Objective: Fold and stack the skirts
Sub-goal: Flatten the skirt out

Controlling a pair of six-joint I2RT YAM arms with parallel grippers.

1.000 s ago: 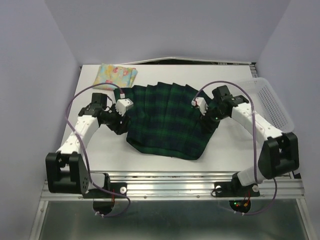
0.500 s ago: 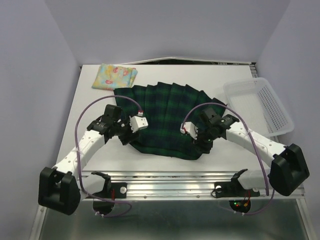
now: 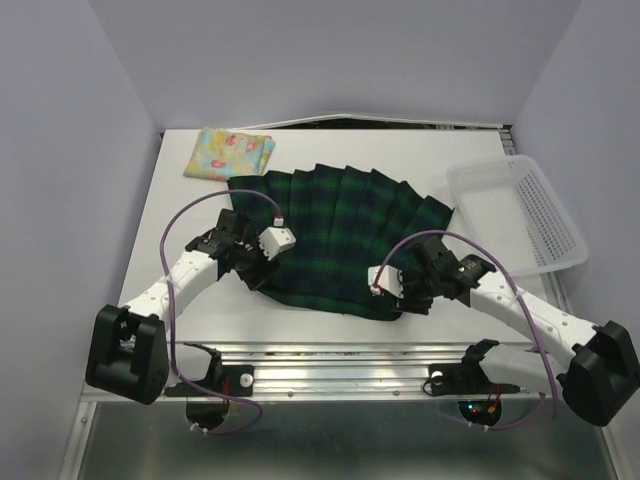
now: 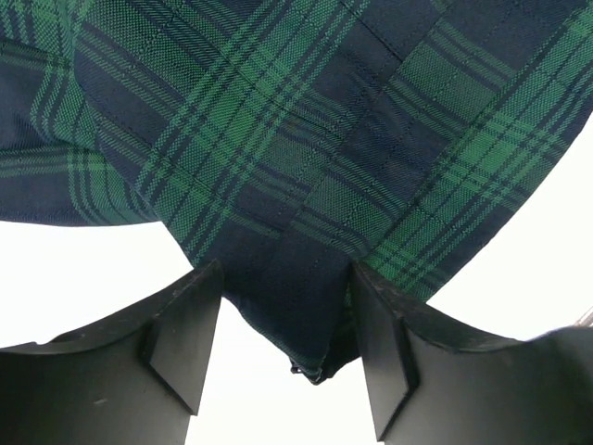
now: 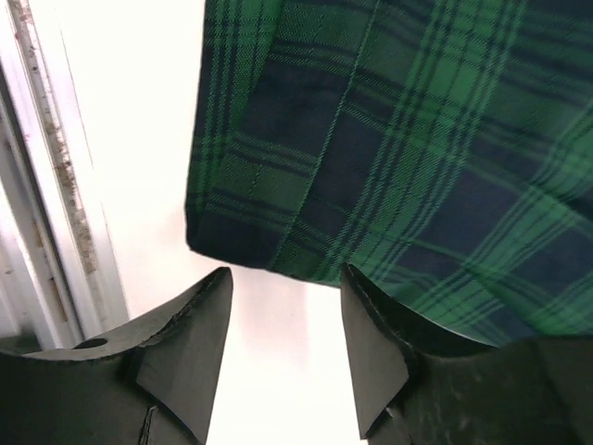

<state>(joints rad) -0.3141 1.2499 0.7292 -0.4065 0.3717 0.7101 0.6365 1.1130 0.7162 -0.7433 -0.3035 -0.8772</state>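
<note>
**A:** Starting at the near edge of the white tabletop [image 3: 220, 315], what do we make of the right pincer [image 5: 283, 371]?

**B:** We see it open. Its two black fingers [image 5: 185, 357] stand apart with bare tabletop in the gap. They hold nothing. Just past their tips lies the near right corner of the large dark green-and-navy plaid skirt [image 3: 340, 235] of soft cloth.

**A:** And the left pincer [image 4: 287, 362]?

**B:** It sits a little farther in, at the near left corner of the plaid skirt. We find its jaws parted as well. A dark fold of that corner lies between the fingers and fills most of the gap. We see no pinch on the cloth, so we call it open, straddling the corner.

**A:** How does the plaid skirt itself lie?

**B:** It lies flat across the middle of the tabletop. It is narrower toward the near edge and fans out in pleats toward the far edge.

**A:** What is on the right side?

**B:** A white plastic mesh basket [image 3: 530, 215] stands along the right edge, just beside the far right corner of the plaid skirt.

**A:** And farthest from us?

**B:** In the far left corner of the tabletop lies the small pale yellow flower-print skirt [image 3: 228, 153], folded into a neat rectangle. It sits just beside the plaid skirt's far left corner. We cannot tell whether the two touch.
</note>
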